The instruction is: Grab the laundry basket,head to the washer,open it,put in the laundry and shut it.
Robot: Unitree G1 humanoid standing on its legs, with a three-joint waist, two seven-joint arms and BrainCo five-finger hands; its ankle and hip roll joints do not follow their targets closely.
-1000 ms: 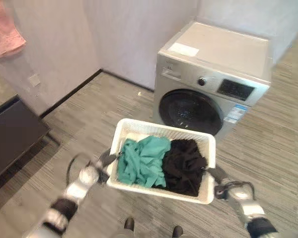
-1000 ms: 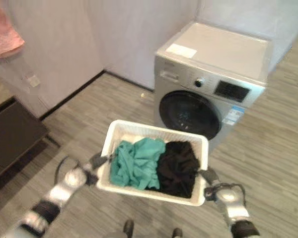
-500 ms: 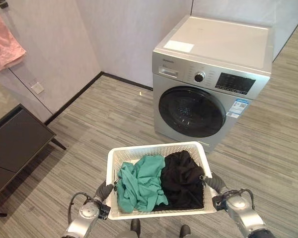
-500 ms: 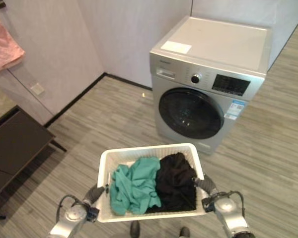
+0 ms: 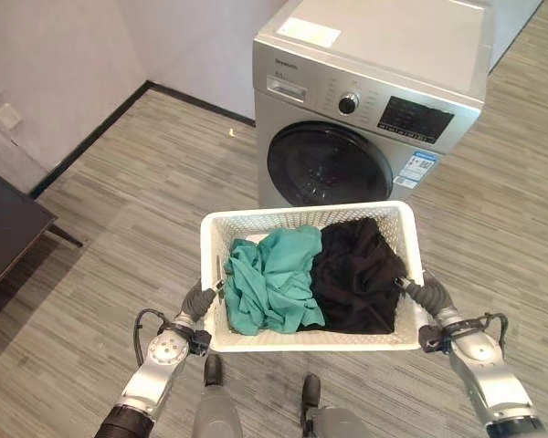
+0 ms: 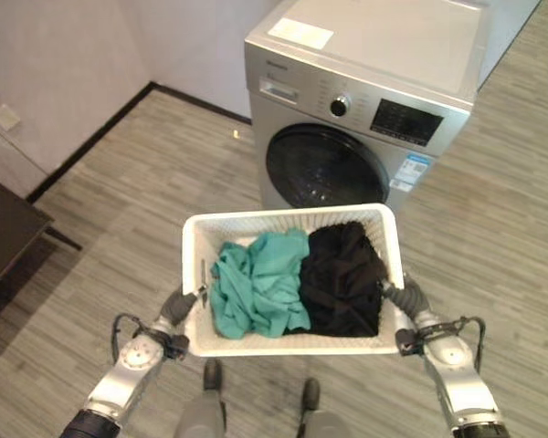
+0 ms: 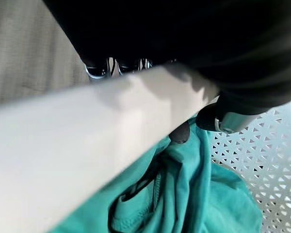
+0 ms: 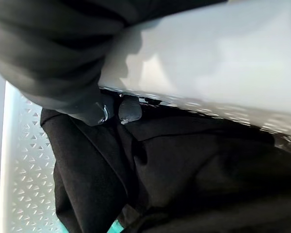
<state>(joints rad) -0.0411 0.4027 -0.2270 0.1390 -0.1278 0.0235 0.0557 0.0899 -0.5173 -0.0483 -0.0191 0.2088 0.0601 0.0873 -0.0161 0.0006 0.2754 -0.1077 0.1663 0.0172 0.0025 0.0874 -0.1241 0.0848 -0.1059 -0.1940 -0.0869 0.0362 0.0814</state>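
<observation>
1. Head views: the white laundry basket [image 5: 303,219], with a teal garment [image 5: 269,283] and black garment [image 5: 354,274] inside, hung before the shut washer [image 5: 365,109].
2. Left wrist view: the left hand [image 7: 223,116] curled over the basket's rim.
3. Right wrist view: the right hand [image 8: 126,109] hooked the opposite rim.

Basket [image 5: 297,343] before washer [image 5: 370,100]; laundry [image 5: 310,274] inside.

Left hand [image 5: 197,301], right hand [image 5: 426,298], fingers curled
</observation>
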